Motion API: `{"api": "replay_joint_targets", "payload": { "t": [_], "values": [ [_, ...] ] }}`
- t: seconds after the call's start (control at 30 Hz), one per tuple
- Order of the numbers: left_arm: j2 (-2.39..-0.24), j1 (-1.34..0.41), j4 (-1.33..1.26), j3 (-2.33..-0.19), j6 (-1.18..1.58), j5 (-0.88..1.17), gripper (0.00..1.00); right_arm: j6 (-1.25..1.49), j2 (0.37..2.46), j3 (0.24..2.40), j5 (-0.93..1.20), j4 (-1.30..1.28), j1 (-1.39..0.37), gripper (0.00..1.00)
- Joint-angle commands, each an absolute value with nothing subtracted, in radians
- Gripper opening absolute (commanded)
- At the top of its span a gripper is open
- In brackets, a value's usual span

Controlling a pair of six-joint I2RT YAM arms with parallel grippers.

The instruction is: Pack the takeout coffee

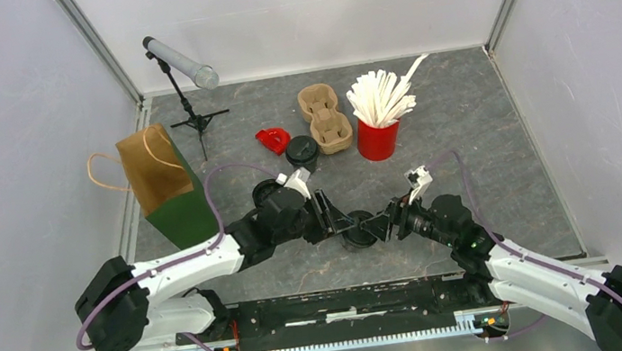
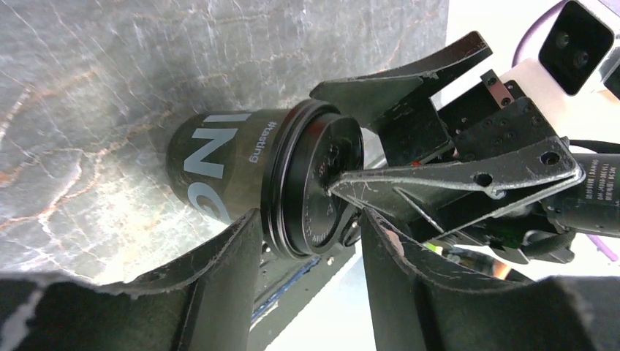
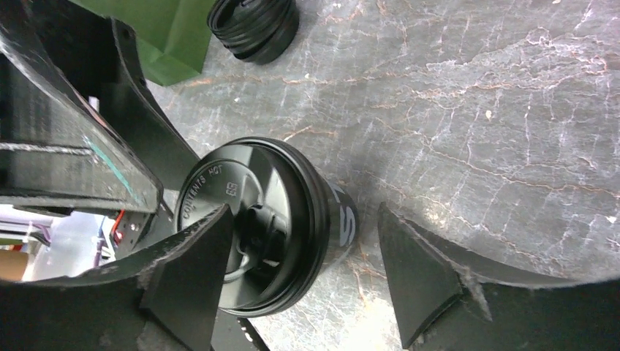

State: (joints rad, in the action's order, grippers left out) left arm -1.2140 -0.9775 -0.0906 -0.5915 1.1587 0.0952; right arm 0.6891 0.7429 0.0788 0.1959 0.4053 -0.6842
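A black takeout coffee cup (image 1: 355,240) with a black lid (image 2: 314,186) stands on the dark stone table (image 1: 463,119), between both arms. My left gripper (image 2: 307,252) is open, its fingers on either side of the lid's rim, the far one clear of it. The right gripper (image 3: 303,252) is open too: one finger (image 3: 191,267) lies over the lid (image 3: 241,212), the other (image 3: 417,278) stands apart beside the cup wall. A second black cup (image 1: 302,151) stands further back. The brown and green paper bag (image 1: 165,181) stands at the left.
A stack of black lids (image 1: 266,190) (image 3: 254,25) lies by the bag. A cardboard cup carrier (image 1: 323,117), a red object (image 1: 272,140) and a red cup of white stirrers (image 1: 377,135) stand at the back. A small tripod with a grey tube (image 1: 180,66) stands at the back left.
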Motion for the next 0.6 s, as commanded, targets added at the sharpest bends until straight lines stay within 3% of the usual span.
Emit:
{"api": "replay_joint_targets", "payload": {
  "t": [0.0,0.27,0.57],
  "values": [
    [-1.187,-0.971,0.033,-0.676,1.021,0.034,0.59,0.630,0.744,0.146,0.171,0.276,-0.684,0.81],
    [-1.144,-0.967,0.131,-0.710,0.976,-0.033,0.60,0.510,0.685,0.303,0.110,0.074,-0.681,0.88],
    [-1.056,-0.968,0.260,-0.756,0.902,-0.118,0.69,0.308,0.732,0.447,0.221,-0.066,-0.701,0.96]
  ]
}}
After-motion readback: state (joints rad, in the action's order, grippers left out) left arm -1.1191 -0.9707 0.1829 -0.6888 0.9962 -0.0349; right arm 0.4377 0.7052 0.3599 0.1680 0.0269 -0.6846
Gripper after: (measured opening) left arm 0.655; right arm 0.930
